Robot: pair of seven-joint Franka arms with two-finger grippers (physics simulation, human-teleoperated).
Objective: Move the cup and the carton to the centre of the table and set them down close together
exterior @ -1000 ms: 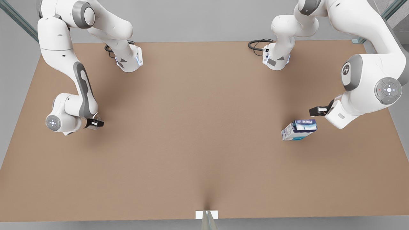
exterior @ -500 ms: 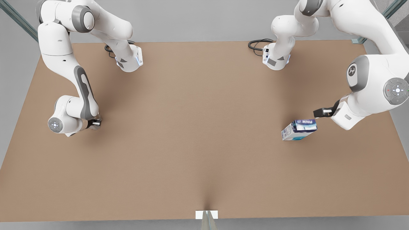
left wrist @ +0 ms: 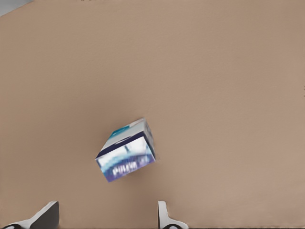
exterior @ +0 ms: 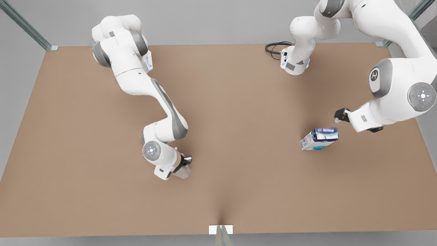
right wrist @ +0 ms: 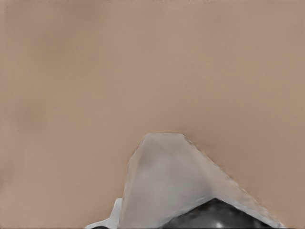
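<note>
My right hand (exterior: 186, 164) had the cup (right wrist: 167, 186) gripped, just short of bench (exterior: 68, 136) centre. Left hand (left wrist: 107, 217) hung open near the carton (exterior: 319, 138), standing right of centre, about midway between the far and near edges, in front view, label prob "PULIVA". Next imo: drop down, grab carton.

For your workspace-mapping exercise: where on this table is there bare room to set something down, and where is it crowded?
Bare table lies between the right end effector holding the cup and the carton, and along the front view's left edge. It is crowded around the carton, where the open left end effector hovers close by.
</note>
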